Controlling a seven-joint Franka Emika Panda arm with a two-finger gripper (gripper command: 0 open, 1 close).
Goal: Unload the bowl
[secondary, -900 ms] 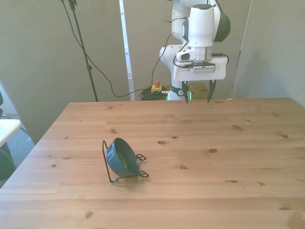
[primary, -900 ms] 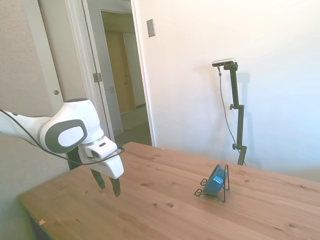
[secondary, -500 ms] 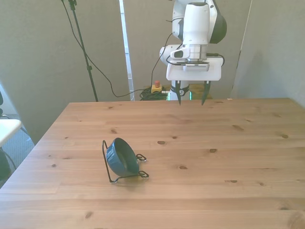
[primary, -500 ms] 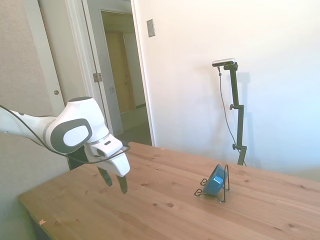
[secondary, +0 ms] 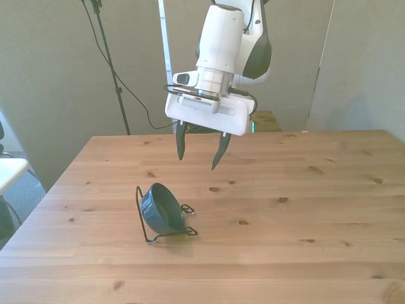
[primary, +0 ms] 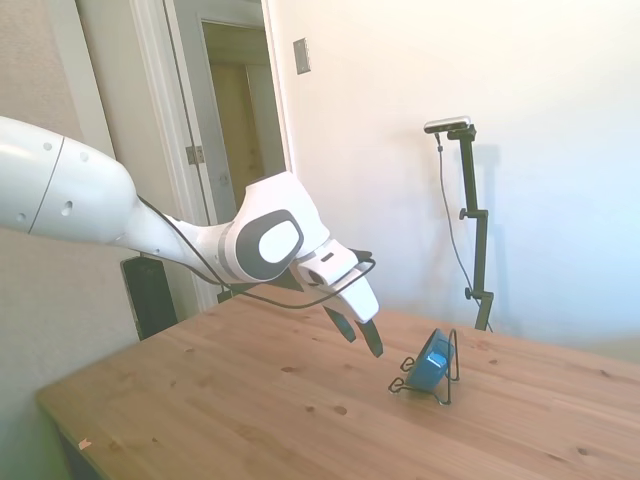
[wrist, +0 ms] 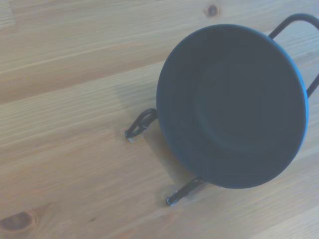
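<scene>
A white robot arm [secondary: 231, 38] reaches over a wooden tabletop [secondary: 304, 209], its hand [secondary: 198, 152] hanging in the air with the two dark fingers [secondary: 180, 140] spread apart and holding nothing. In the front view the fingertips point down and sit above and a little toward the front view's right of a small blue bowl [secondary: 161, 209], clear of it and not touching. The bowl stands tilted on its edge in a thin black wire stand [secondary: 147, 223], its dark inside turned toward the front view's right and toward the hand. The stand's upright loop rises behind the bowl's back, and two short wire feet stick out in front along the wood. In the side view the arm [primary: 150, 220] comes in from the left and slopes downward, the hand [primary: 360, 333] stopping just short of the bowl [primary: 433, 362], which leans in its stand [primary: 452, 372] near the middle of the tabletop [primary: 250, 400]. The wrist view looks almost straight into the bowl [wrist: 232, 107]: a round, dark teal hollow with a thin lighter blue rim, the wire stand [wrist: 141, 124] showing at its sides, and bare pale wood with a few knots around it [wrist: 65, 99]. Behind the tabletop are plain walls and, in the side view, an open doorway [primary: 240, 150].
</scene>
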